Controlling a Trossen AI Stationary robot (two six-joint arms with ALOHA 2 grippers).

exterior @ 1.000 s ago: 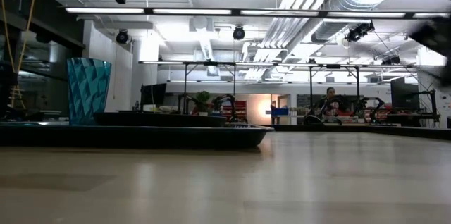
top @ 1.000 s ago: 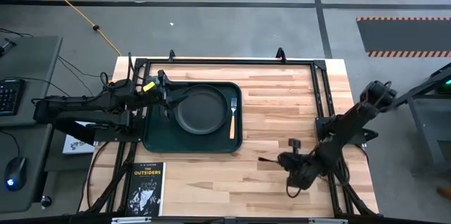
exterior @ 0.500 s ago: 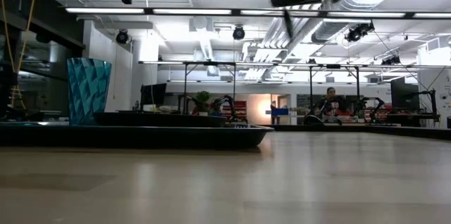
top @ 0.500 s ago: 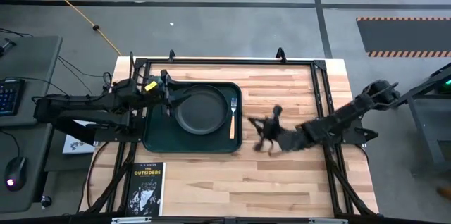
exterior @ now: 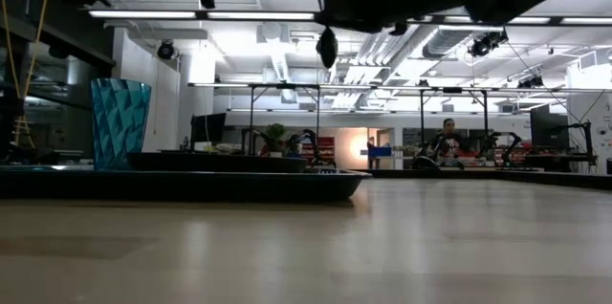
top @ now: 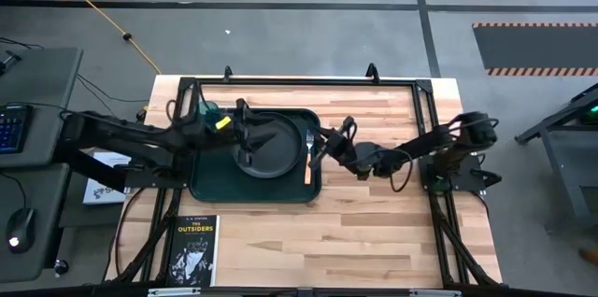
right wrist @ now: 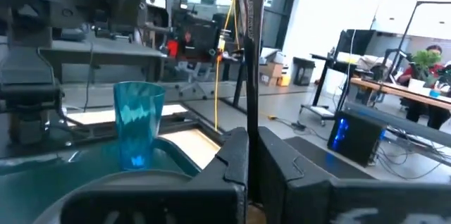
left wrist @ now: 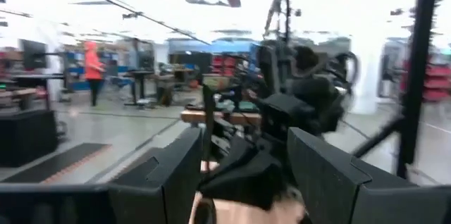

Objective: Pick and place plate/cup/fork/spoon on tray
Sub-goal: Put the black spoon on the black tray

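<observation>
The dark green tray (top: 201, 190) lies at the table's left. On it rest the dark plate (top: 271, 152), the tan-handled fork (top: 307, 162) by its right rim, and the teal cup (top: 207, 110), upright at its far left corner. The cup also shows in the low view (exterior: 120, 122) and the right wrist view (right wrist: 137, 129). My left gripper (top: 245, 143) is open and empty above the plate's left part. My right gripper (top: 325, 148) is above the tray's right rim, shut on the dark spoon (exterior: 326, 46). My right gripper pinches the spoon's thin handle (right wrist: 246, 122) between its two fingers. The fingers come about level from the table's right and lie across the handle. The spoon is near upright, its bowl (exterior: 326, 46) hanging down and its handle rising above the fingers, lifted clear of the tray.
A black book (top: 194, 248) lies at the table's near left corner. A black frame (top: 425, 120) runs round the table's edges. Bare wood (top: 374, 222) stretches right of and nearer than the tray.
My right gripper has gone from the table's near right toward the far left, up to the tray's right rim, carrying the spoon. My left gripper has gone toward the table's right, from the tray's left part to over the plate.
</observation>
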